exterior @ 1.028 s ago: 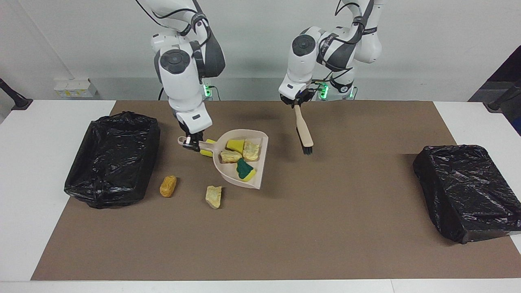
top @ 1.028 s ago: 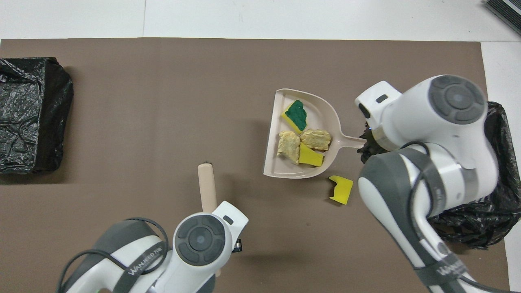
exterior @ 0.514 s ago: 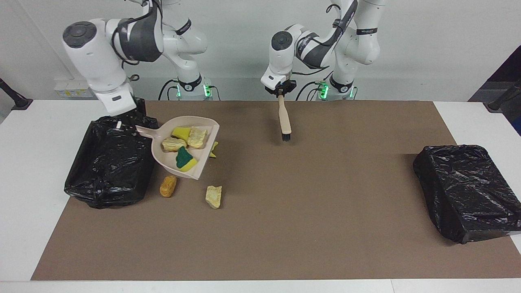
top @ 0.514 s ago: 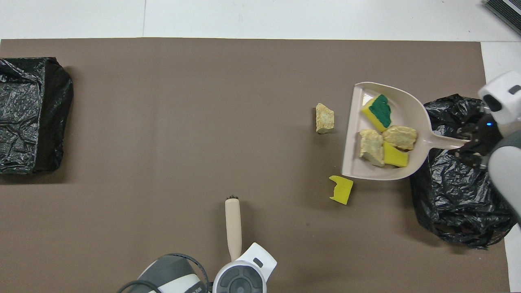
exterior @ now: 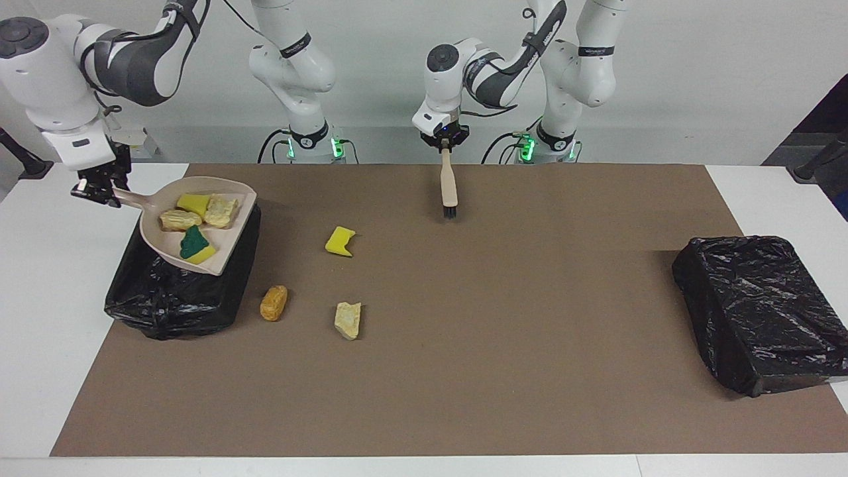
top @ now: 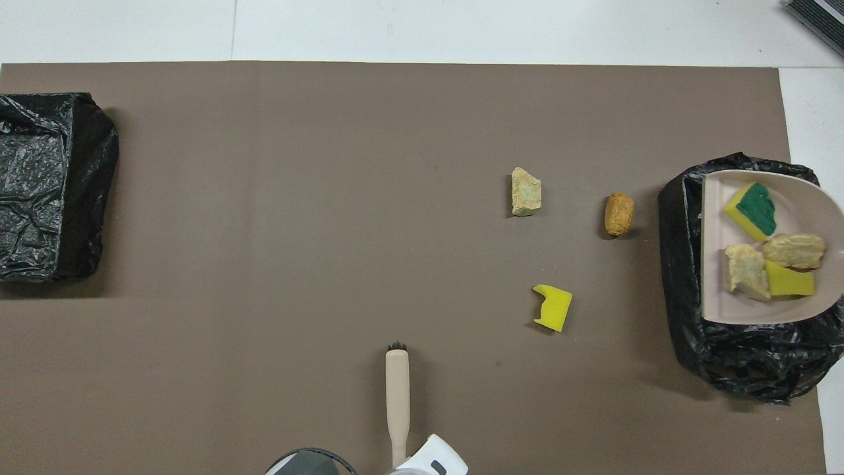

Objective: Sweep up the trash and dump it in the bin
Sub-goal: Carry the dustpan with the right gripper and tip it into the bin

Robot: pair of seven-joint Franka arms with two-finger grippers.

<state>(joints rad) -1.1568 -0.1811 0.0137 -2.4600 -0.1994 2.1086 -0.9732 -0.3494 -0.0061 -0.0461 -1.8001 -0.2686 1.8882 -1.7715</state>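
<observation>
I see a brown mat [exterior: 464, 397] covering most of the white table [exterior: 40, 371], whose bare surface shows at both ends. On the mat, toward the left arm's end, a black-bagged box [exterior: 755, 311] sits by itself, its plastic wrinkled and glossy.

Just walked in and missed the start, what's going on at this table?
The right pincer holds a beige plastic dustpan with four scraps over the black-lined bin at its end of the table. The left pincer holds a beige wooden brush bristles down over the brown mat. Three scraps lie unswept on the mat.
</observation>
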